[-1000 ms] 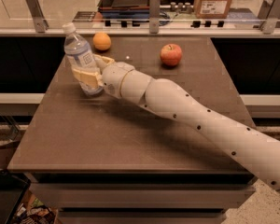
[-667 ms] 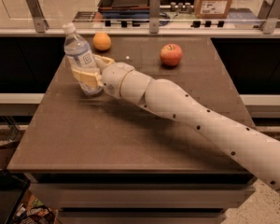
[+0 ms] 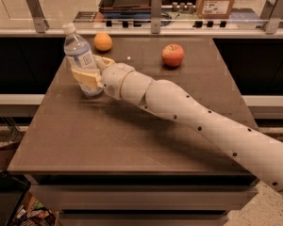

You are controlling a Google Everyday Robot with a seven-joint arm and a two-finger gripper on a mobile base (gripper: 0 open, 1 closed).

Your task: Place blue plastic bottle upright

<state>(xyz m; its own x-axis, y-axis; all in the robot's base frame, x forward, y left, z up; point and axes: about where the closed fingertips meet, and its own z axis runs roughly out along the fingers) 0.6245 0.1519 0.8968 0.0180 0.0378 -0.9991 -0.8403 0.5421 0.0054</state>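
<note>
Cream arm [image 3: 203,121] reaches in from lower right across brown table [image 3: 108,145], passing in front of apple [image 3: 172,55]. Gripper [image 3: 87,67] opens around blue plastic bottle [image 3: 79,50] low on body, one finger either side. Bottle well left of apple, near upright, white cap leaning slightly left. Base contact with tabletop hard to judge; near finger hides lower body. Arm cut off at right edge. White-blue label, print unreadable. Orange [image 3: 103,41] left of apple.

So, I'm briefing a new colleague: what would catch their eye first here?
The long white arm reaching across the dark table from the right, its gripper opening around the blue plastic bottle, nearly upright at the back left. Behind sit an orange and a red apple.
</note>
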